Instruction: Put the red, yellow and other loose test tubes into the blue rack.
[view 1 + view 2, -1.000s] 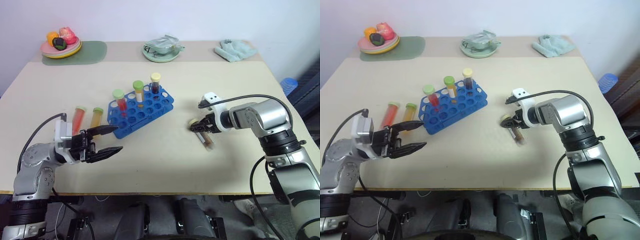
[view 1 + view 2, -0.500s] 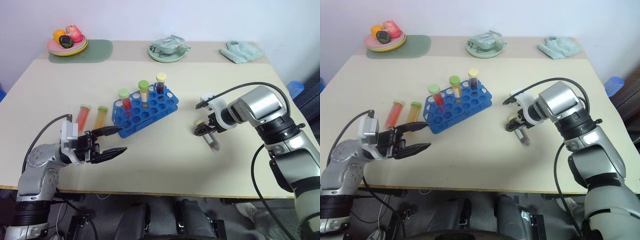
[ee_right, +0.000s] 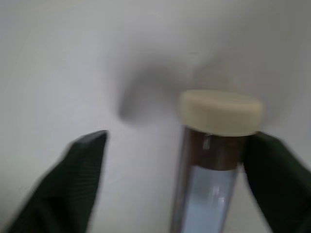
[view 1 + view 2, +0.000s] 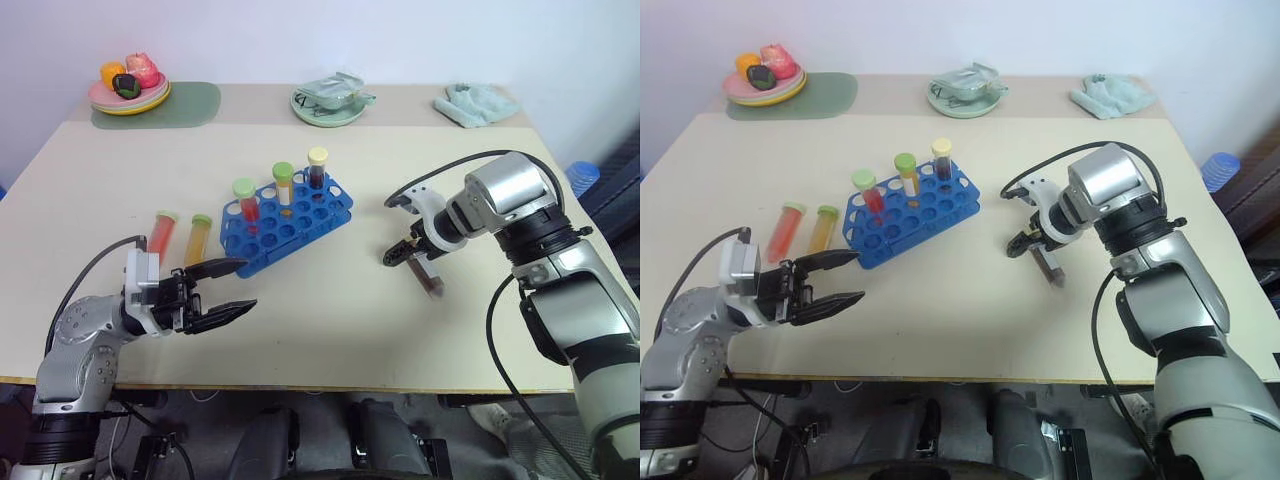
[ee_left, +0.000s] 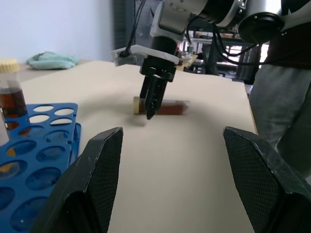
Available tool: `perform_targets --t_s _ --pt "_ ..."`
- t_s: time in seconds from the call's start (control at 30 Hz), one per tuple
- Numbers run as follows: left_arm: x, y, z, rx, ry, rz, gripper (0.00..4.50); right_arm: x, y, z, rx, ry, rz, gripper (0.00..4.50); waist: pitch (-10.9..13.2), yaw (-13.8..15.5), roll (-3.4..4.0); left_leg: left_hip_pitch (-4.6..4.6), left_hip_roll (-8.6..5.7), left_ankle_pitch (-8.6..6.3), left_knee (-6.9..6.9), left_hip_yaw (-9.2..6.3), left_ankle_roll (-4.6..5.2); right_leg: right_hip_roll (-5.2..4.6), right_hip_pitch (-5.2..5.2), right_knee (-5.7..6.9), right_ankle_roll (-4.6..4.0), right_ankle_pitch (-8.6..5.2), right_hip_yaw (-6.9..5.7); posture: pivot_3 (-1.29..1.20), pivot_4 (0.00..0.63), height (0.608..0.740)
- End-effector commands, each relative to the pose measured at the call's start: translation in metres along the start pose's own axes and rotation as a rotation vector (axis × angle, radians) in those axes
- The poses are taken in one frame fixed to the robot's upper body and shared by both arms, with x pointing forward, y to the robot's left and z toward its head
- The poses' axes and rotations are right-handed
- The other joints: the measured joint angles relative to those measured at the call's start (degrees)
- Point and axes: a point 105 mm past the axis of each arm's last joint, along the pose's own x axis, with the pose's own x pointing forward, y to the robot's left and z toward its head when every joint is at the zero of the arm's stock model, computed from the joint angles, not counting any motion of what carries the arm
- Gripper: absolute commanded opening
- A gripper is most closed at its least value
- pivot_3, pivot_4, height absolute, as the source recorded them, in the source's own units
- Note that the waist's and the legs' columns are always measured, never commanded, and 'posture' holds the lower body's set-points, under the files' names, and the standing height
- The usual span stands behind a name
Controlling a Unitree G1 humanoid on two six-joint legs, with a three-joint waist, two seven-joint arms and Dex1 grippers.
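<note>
Pointing steeply down at the table (image 4: 330,330), right gripper (image 4: 400,255) sits at the cap end of the brown tube (image 4: 428,278), which lies flat on the tabletop. From the right wrist view: cream cap (image 3: 221,112) stands between the two black fingers, one finger (image 3: 277,184) right against the tube's side, the other finger (image 3: 73,179) well clear of it with bare table between. Jaws apart, not clamped on the tube. From the left wrist view the same gripper shows tips down at the cap end, tube stretching away behind it.

Left gripper (image 4: 225,290) hovers low over the near-left part of the table, fingers spread wide, nothing between them, pointing across toward the right arm. Blue rack (image 4: 290,225) lies just beyond its upper fingertip, near but not touching. Three tubes stand upright in the rack's far row: red one with green cap (image 4: 246,203), yellow one with green cap (image 4: 283,185), dark one with cream cap (image 4: 317,170).

Two loose tubes lie flat side by side, just outside the rack on the side nearer the left arm and beyond the left gripper: red tube (image 4: 161,231) and orange-yellow tube (image 4: 197,235), both green-capped, caps pointing away from the robot. Neither touched
</note>
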Motion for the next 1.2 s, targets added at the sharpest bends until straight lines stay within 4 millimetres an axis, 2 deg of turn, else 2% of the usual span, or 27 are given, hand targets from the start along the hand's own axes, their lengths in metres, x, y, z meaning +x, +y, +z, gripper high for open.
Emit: perform_targets --t_s 0.03,0.1,0.13,0.2,0.3,0.4,0.43,0.5,0.53,0.57,0.63,0.77,0.83,0.97,1.2 --pt "-0.001 -0.001 0.01 0.037 -0.008 0.0 3.36 0.021 -0.008 -0.021 0.024 0.091 -0.023 2.06 -0.04 0.03 -0.05 0.0 0.0 0.0 0.0 0.0 0.0 0.0 0.0 0.0 0.0 0.0 0.0 0.0 0.15 0.74" --pt "-0.002 -0.001 0.011 0.039 -0.006 0.004 3.36 0.025 -0.01 -0.024 0.007 0.095 -0.041 1.04 -0.13 0.02 -0.15 0.0 0.0 0.0 -0.01 0.0 0.0 0.0 0.0 -0.01 0.0 0.0 0.0 0.0 0.15 0.74" --pt "-0.002 -0.001 0.011 0.039 -0.005 0.006 3.36 0.026 -0.011 -0.025 0.002 0.094 -0.042 0.8 -0.17 -0.02 -0.16 0.0 0.0 0.0 -0.01 0.0 0.0 0.0 0.0 -0.01 0.0 0.0 0.0 0.0 0.15 0.74" --pt "-0.003 -0.001 0.011 0.038 -0.004 0.008 3.36 0.026 -0.01 -0.024 -0.004 0.085 -0.04 0.8 -0.26 -0.09 -0.24 0.05 0.0 0.0 -0.01 0.0 0.0 0.0 0.04 -0.01 0.0 0.0 0.0 0.0 0.15 0.74" --pt "-0.004 -0.001 0.011 0.036 -0.002 0.014 3.36 0.013 0.001 -0.004 -0.053 -0.028 0.009 0.8 -0.3 -0.14 -0.29 0.11 0.0 -0.01 -0.02 0.0 0.0 0.0 0.11 -0.01 0.0 0.0 0.0 0.0 0.15 0.74" --pt "-0.006 0.001 0.013 0.036 -0.005 0.024 3.36 -0.021 0.029 0.047 -0.154 -0.339 0.113 0.8 -0.24 -0.53 -0.19 0.07 0.0 -0.01 -0.03 0.0 0.0 0.0 0.05 0.0 0.0 0.0 0.01 0.0 0.15 0.74" --pt "-0.007 0.001 0.013 0.035 -0.006 0.029 3.36 -0.041 0.042 0.07 -0.155 -0.517 0.177 0.8 -0.19 -1.0 -0.12 0.01 0.0 0.0 -0.04 0.01 -0.01 0.0 -0.04 0.02 0.0 0.0 0.01 0.0 0.15 0.74" --pt "-0.008 0.002 0.013 0.034 -0.007 0.041 3.36 -0.082 0.056 0.106 -0.169 -0.87 0.243 0.8 -0.1 -1.68 0.03 -0.11 0.0 0.04 -0.05 0.03 -0.06 0.0 -0.24 0.16 0.01 0.01 0.02 0.0 0.15 0.74" --pt "-0.008 0.002 0.012 0.033 -0.006 0.047 3.36 -0.103 0.061 0.117 -0.182 -1.041 0.257 0.8 -0.06 -1.67 0.09 -0.12 0.0 0.07 -0.1 0.06 -0.11 0.02 -0.33 0.26 0.01 0.02 0.04 0.0 0.15 0.74" --pt "-0.008 0.002 0.012 0.032 -0.006 0.052 3.36 -0.115 0.062 0.123 -0.185 -1.14 0.241 0.8 -0.05 -1.43 0.11 -0.13 0.0 0.1 -0.15 0.06 -0.17 0.03 -0.4 0.35 0.01 0.01 0.03 0.0 0.15 0.74" --pt "-0.008 0.002 0.011 0.027 -0.006 0.06 3.36 -0.126 0.063 0.128 -0.18 -1.275 0.203 0.8 -0.05 -0.87 0.11 -0.13 0.0 0.12 -0.17 0.04 -0.2 0.03 -0.47 0.5 0.0 0.01 -0.01 0.0 0.15 0.74" --pt "-0.008 0.005 0.011 0.02 -0.018 0.075 3.36 -0.121 0.073 0.131 -0.169 -1.452 0.196 0.8 -0.08 -0.69 0.07 -0.12 -0.02 0.11 -0.05 0.04 -0.17 0.01 -0.31 0.38 0.0 0.01 -0.01 0.0 0.15 0.74" --pt "-0.008 0.007 0.012 0.023 -0.022 0.08 3.36 -0.109 0.078 0.131 -0.181 -1.517 0.181 0.8 -0.07 -0.98 0.09 -0.11 -0.02 0.11 -0.03 0.05 -0.16 0.02 -0.29 0.37 0.01 0.01 0.0 0.0 0.15 0.74" --pt "-0.012 0.01 0.016 0.034 -0.015 0.097 3.36 -0.076 0.078 0.128 -0.079 -1.611 0.188 0.8 -0.03 -1.68 0.14 -0.1 -0.02 0.25 -0.02 0.06 -0.41 0.03 -0.38 0.55 0.0 0.01 0.0 0.0 0.15 0.74" --pt "-0.024 0.013 0.019 0.043 -0.011 0.151 3.36 -0.05 0.087 0.128 -0.07 -1.684 0.224 0.8 0.02 -2.27 0.22 -0.06 -0.02 0.27 -0.02 0.06 -0.43 0.07 -0.42 0.68 0.0 0.0 0.02 0.0 0.15 0.74"
